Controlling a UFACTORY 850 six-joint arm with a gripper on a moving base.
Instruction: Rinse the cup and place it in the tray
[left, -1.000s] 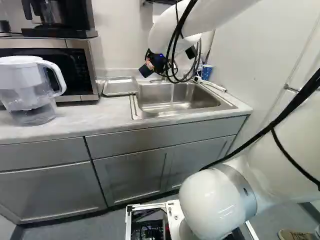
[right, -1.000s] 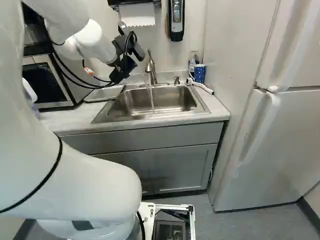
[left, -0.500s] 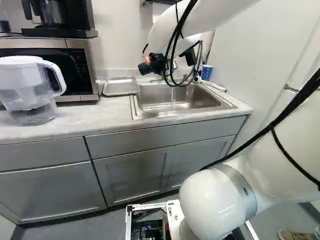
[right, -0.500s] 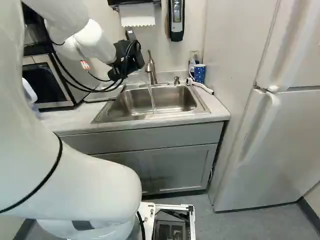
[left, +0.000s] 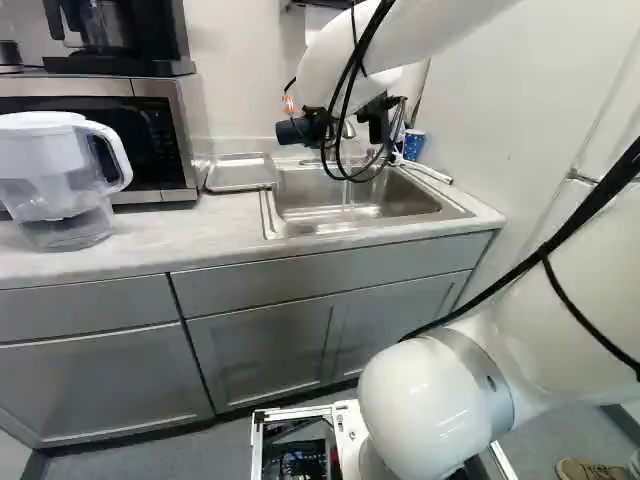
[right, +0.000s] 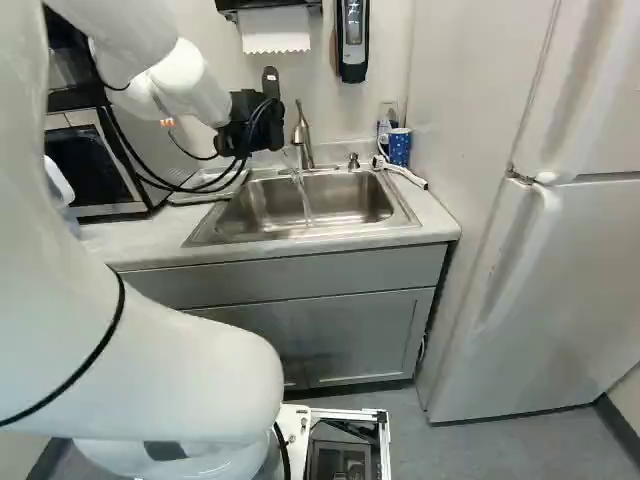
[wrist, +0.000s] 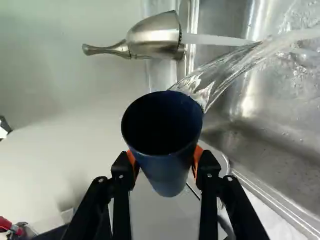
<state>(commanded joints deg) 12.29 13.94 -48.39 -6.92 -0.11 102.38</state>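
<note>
Wears glossy white shells (right: 180, 370), black cables (left: 545, 250) and a black tool (left: 308, 128).
Swells into smooth, rounded forms, with a white domed joint (left: 420, 405) low down, ringed by a dull grey band (left: 485, 365) and marked with a small dark spot. Has a thin black strap (right: 104, 342) round a thick white section, plus a dark grey patch (right: 165, 450) near the foot. Trails black cables in loose loops about the wrist, with a small orange-and-white tag (right: 167, 123) among them. Ends in black fingers (wrist: 121, 195) with orange pads (wrist: 196, 155) and small silvery screws (wrist: 100, 180). Shows dark electronics (left: 290, 462) inside an open white frame (left: 348, 430) at the base.
</note>
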